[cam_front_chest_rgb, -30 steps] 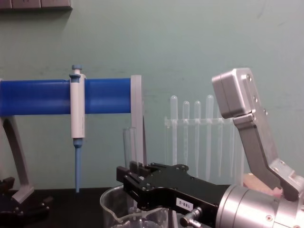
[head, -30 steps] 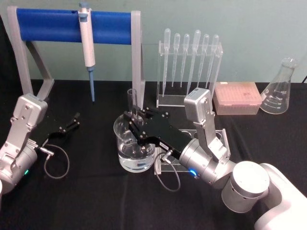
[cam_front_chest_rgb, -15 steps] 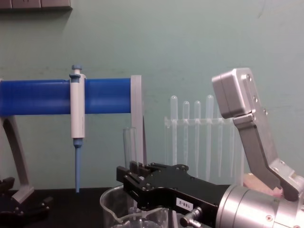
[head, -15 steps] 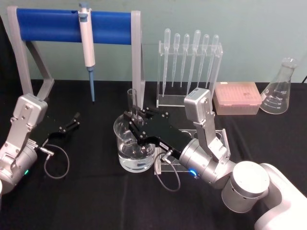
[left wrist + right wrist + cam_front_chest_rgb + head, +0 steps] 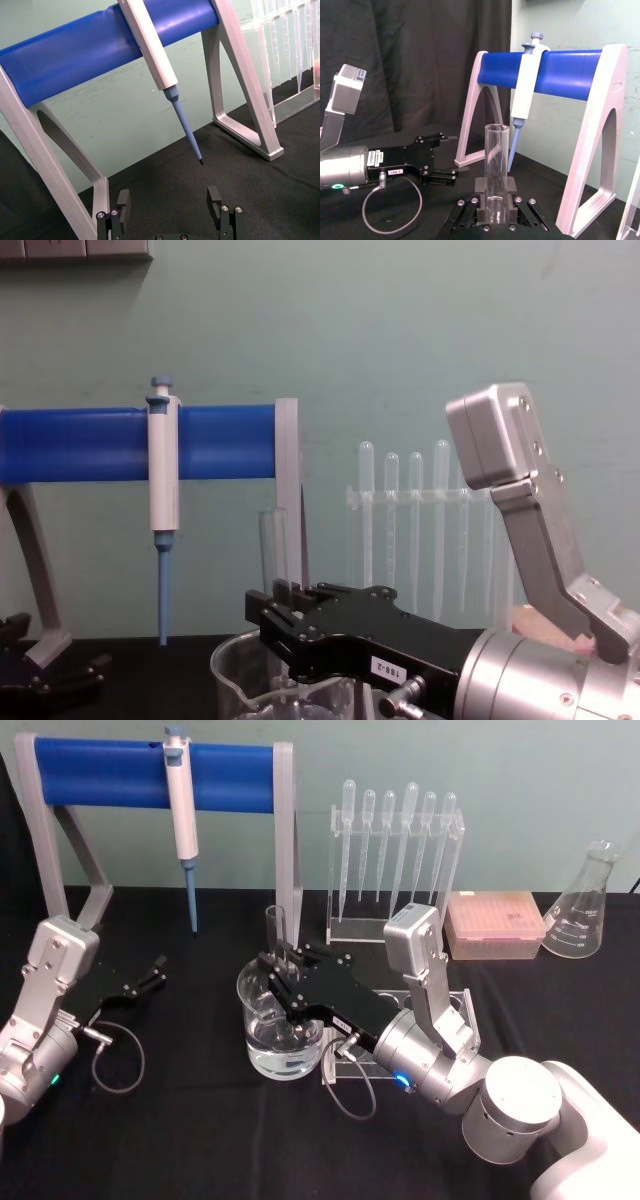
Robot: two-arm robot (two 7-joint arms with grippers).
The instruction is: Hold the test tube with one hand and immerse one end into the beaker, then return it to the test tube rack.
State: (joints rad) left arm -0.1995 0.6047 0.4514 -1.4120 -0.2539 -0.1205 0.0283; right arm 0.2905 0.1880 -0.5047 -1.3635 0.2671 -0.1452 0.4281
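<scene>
closest in, the right gripper (image 5: 283, 968) reaches across the black desk (image 5: 200, 1140) from the right - its jaws are squeezed on the test tube (image 5: 276, 925). the tube stands straight up, open rim on top, with its low end down inside the beaker (image 5: 262, 1055). the gripper hides the tip, so i cannot tell if it is wet. the beaker has clear water (image 5: 285, 1045) in the bottom part.

the clear test tube rack (image 5: 465, 1008) sits just beside the beaker, on the right and under the right arm - so i think the tube must go straight up first, then sideways to the right.

off to the left, the left gripper (image 5: 155, 973) rests low, jaws apart, holding nothing.

farther back hang the pipettes (image 5: 395, 840) and the micropipette (image 5: 180, 810).
</scene>
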